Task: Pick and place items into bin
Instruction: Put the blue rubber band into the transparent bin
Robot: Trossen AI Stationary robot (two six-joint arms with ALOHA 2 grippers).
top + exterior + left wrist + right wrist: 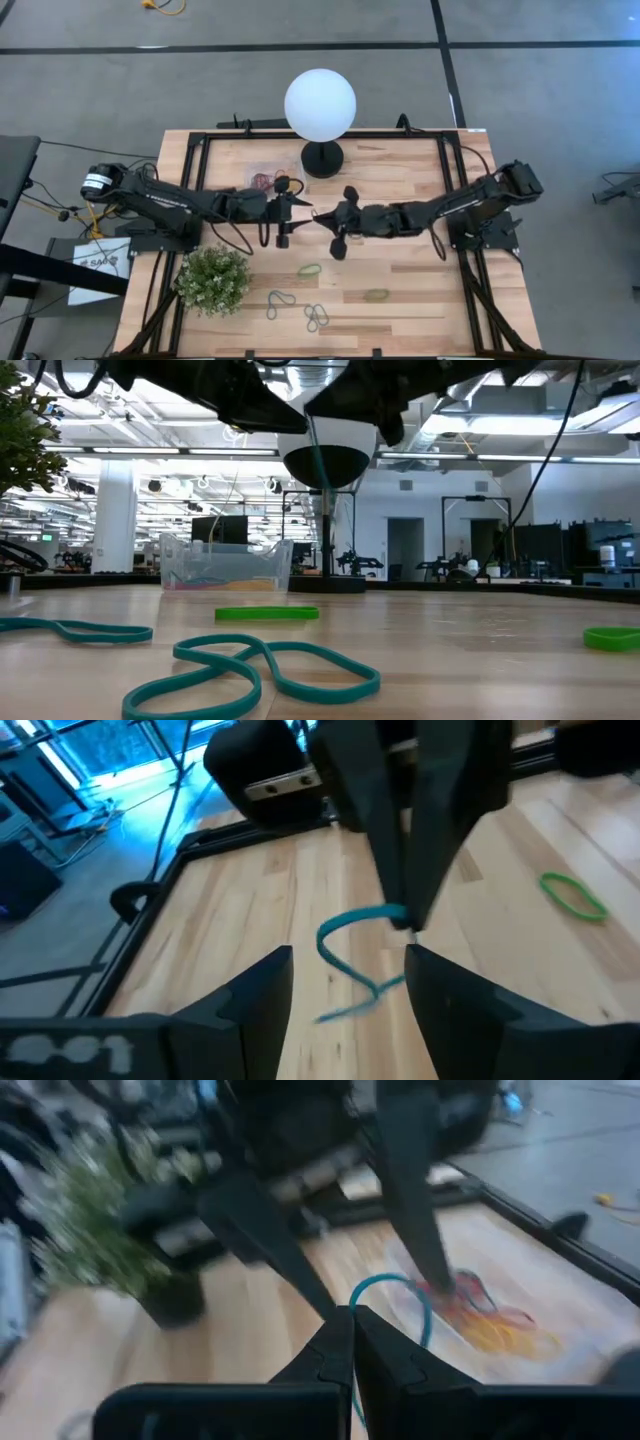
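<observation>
Above the table's middle, my right gripper (350, 1312) is shut on a grey-blue rubber band (350, 935). My left gripper (348, 952) faces it tip to tip (305, 208), open, its fingers on either side of the hanging band; whether they touch it I cannot tell. The clear bin (268, 180) stands on the table beyond my left gripper, with red and yellow bands (490, 1325) in it. More bands lie flat on the table nearer the front: green ones (309, 269) (377, 295) and grey-blue ones (280, 300) (317, 318). My right gripper pinches the grey-blue band at one end of its loop (395, 913) between its two fingertips. The fingers come nearly level from the table's right side. The band hangs slack below and ahead of the tips, curling, clear of the table.
A white globe lamp (320, 105) on a black base (322, 158) stands at the far middle, right beside the bin. A green leafy plant (212, 280) sits at the near left. A black frame (200, 135) borders the table.
</observation>
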